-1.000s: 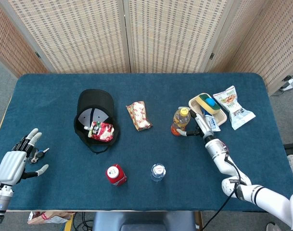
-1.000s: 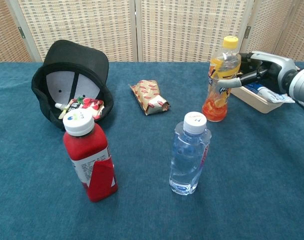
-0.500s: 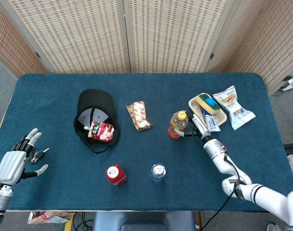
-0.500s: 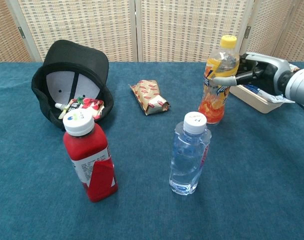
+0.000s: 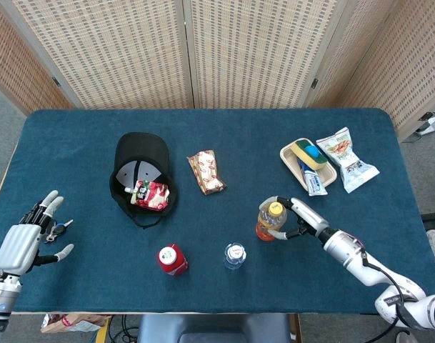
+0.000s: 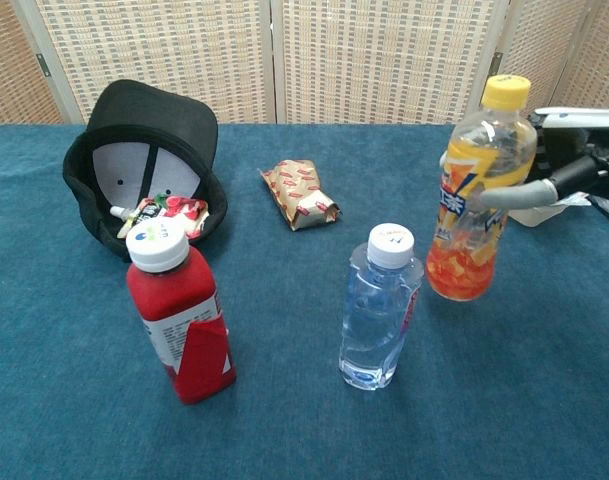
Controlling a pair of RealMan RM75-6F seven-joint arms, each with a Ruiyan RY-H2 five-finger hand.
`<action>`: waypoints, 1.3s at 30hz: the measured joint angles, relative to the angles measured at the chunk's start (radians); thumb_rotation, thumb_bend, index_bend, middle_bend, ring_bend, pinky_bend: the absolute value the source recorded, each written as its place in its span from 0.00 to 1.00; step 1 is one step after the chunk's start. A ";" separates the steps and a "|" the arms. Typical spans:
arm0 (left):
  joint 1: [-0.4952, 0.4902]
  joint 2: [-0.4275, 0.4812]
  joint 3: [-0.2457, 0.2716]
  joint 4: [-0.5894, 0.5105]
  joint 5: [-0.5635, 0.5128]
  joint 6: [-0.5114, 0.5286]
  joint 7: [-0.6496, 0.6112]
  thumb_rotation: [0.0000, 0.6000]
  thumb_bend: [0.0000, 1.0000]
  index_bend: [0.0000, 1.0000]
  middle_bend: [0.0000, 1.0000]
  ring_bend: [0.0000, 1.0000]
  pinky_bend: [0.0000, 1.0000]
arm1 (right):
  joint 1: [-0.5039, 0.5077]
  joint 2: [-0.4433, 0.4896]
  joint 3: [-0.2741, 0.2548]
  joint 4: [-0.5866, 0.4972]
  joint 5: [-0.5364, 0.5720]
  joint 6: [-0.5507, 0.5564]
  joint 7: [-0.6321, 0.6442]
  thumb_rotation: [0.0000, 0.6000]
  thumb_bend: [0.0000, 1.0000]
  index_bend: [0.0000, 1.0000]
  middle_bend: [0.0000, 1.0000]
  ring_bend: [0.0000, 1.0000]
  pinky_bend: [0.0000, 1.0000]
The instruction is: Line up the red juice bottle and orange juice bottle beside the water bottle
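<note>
The fingers (image 6: 529, 192) of the right hand (image 5: 297, 218) curl around the middle of the orange juice bottle (image 6: 476, 192), gripping it upright; in the chest view a grey finger crosses the label while the rest of the hand runs off the frame edge. The landmark here is the water bottle (image 6: 378, 306), standing upright near the front edge of the blue-covered table (image 5: 224, 136). The orange juice bottle is near the water bottle on the robot's right and a little farther from the robot, not touching it; whether its base rests on the cloth or hangs just above it cannot be told. The red juice bottle (image 6: 178, 314) stands upright on the water bottle's other side, about level with it, with a wider gap between them. So one juice bottle already flanks the water bottle and the second has almost reached its place; what seems left is to bring the orange bottle level with the other two, set it down and let go. The left hand (image 5: 26, 238) is far to the left of the water bottle at the table edge, fingers spread and holding nothing, beside a small bunch of keys (image 5: 56, 230). Beyond the water bottle lie a black cap (image 5: 142, 176) holding a red packet, a snack wrapper (image 5: 206, 171), and a tray (image 5: 308, 164) with a snack bag (image 5: 345, 157) beside it.
</note>
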 measured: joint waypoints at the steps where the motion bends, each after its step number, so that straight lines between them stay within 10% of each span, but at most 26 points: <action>1: 0.002 0.000 0.000 -0.002 0.001 0.003 -0.001 1.00 0.19 0.00 0.00 0.03 0.14 | -0.005 0.003 -0.014 -0.003 -0.011 0.014 -0.002 1.00 0.50 0.54 0.45 0.32 0.32; 25: 0.007 -0.007 -0.002 -0.006 0.013 0.002 -0.003 1.00 0.19 0.00 0.00 0.03 0.14 | -0.056 -0.016 -0.211 0.045 -0.115 0.176 0.000 1.00 0.45 0.53 0.41 0.30 0.32; 39: 0.004 -0.014 -0.002 0.006 0.014 -0.009 -0.014 1.00 0.19 0.00 0.00 0.03 0.13 | -0.045 -0.004 -0.249 0.053 -0.121 0.197 0.001 1.00 0.18 0.27 0.22 0.10 0.23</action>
